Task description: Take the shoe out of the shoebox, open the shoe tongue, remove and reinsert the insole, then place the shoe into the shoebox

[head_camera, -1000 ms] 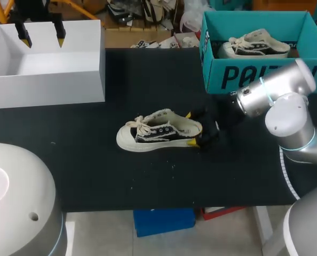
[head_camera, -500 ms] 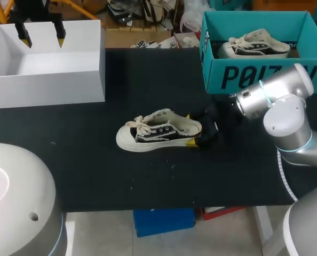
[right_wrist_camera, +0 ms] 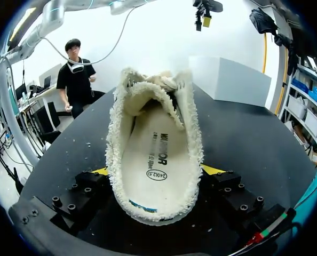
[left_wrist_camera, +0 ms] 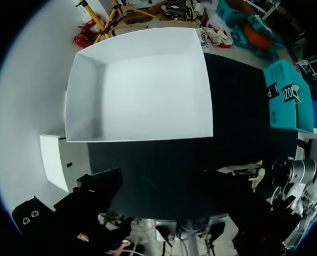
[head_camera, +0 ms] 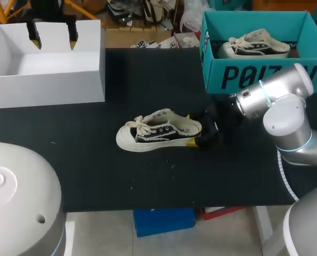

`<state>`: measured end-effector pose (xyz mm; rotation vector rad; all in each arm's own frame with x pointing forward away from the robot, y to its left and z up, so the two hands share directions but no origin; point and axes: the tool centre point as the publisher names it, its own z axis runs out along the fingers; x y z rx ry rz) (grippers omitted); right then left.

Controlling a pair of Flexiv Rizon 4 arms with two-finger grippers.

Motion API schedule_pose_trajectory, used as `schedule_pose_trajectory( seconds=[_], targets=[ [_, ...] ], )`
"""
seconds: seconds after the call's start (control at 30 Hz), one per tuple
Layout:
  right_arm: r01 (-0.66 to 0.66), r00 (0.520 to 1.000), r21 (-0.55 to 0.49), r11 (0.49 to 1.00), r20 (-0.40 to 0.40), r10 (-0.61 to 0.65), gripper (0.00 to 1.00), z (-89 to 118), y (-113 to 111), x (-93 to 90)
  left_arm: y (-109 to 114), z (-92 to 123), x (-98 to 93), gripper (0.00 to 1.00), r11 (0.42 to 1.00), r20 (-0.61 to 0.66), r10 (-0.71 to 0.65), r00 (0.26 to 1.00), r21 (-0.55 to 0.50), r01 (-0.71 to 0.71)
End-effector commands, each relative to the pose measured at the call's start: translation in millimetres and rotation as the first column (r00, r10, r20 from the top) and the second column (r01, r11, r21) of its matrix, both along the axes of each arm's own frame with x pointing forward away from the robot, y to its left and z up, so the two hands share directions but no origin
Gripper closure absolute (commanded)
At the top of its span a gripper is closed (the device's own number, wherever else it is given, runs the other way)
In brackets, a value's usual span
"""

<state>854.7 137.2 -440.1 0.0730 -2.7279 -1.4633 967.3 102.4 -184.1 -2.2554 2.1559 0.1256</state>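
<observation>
Between right gripper (right_wrist_camera: pixel 156 170) fingers sat shoe (right_wrist_camera: pixel 156 140) heel, pinched both sides. Above white box (head_camera: pixel 46 81) hung left gripper (head_camera: pixel 53 40), wide open, empty.

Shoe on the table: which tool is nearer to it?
Right. The right tool grips the shoe at its heel; the left tool hangs far off, above the white box.
</observation>
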Motion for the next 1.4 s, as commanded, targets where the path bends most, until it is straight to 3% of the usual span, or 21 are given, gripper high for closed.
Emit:
schedule_pose_trajectory(
  seconds=[0.03,0.23,0.77,1.03,1.4],
  targets=[
    [0.001,1.000,-0.001,1.000,0.000,-0.001,1.00,-3.4,2.0,2.4,-19.8,2.5,-17.3,0.00,0.996,0.004,0.059,0.998,0.073,-0.059],
    [0.001,1.000,-0.001,1.000,0.000,-0.001,1.00,-3.4,2.0,2.4,-39.6,-0.7,-38.3,0.00,0.978,0.056,0.196,0.979,0.066,-0.200],
    [0.001,1.000,-0.001,1.000,0.000,-0.001,1.00,-3.4,2.0,2.4,-42.3,1.1,-39.5,0.00,0.981,0.064,0.184,0.981,0.053,-0.187],
    [0.001,1.000,-0.001,1.000,0.000,-0.001,1.00,-3.4,2.0,2.4,-107.2,-11.5,-52.3,0.00,0.996,0.086,0.082,0.993,-0.045,-0.079],
    [0.001,1.000,-0.001,1.000,0.000,-0.001,1.00,-3.4,2.0,2.4,-196.4,-27.8,-68.8,0.00,0.999,0.040,-0.036,0.999,-0.022,0.037]
  ],
)
